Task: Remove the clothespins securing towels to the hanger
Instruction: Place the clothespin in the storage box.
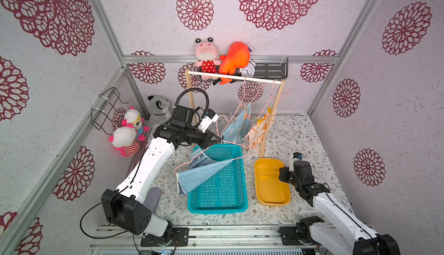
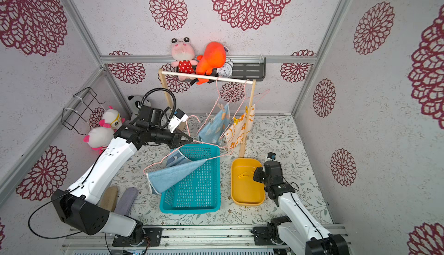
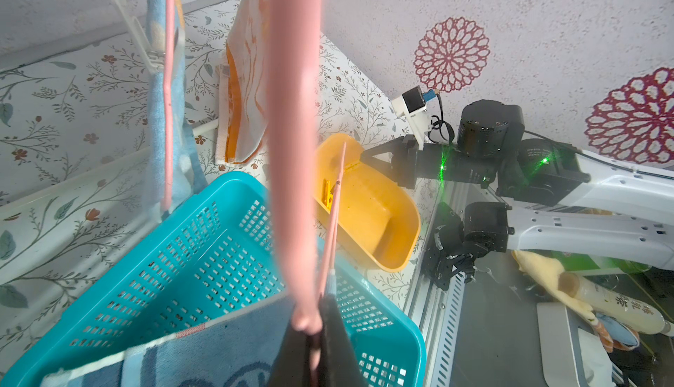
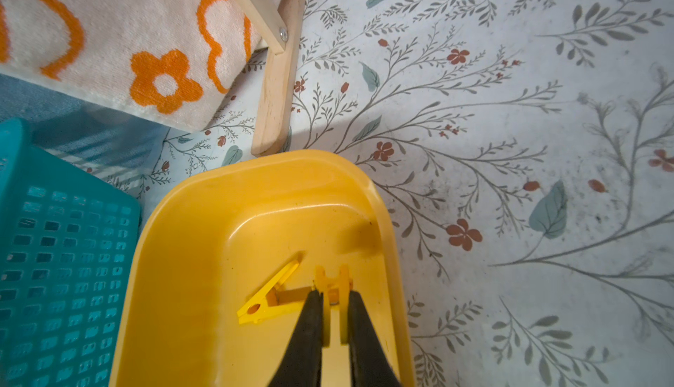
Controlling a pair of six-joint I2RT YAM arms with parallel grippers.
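Between right jaws: yellow pin (image 4: 331,286), narrowly gripped, long axis along them, tray (image 4: 219,239) directly below; left jaws clamp hanger (image 3: 291,111).

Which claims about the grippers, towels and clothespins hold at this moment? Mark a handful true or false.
1. The left gripper is shut on a pink hanger. True.
2. That hanger carries no towel. False: a blue towel hangs from it over the basket.
3. The white-and-orange towel lies in the basket. False: it hangs from a hanger on the wooden rack.
4. A yellow clothespin sits between the fingers of the right gripper, above the yellow tray. True.
5. The tray is empty. False: a loose clothespin lies in it.
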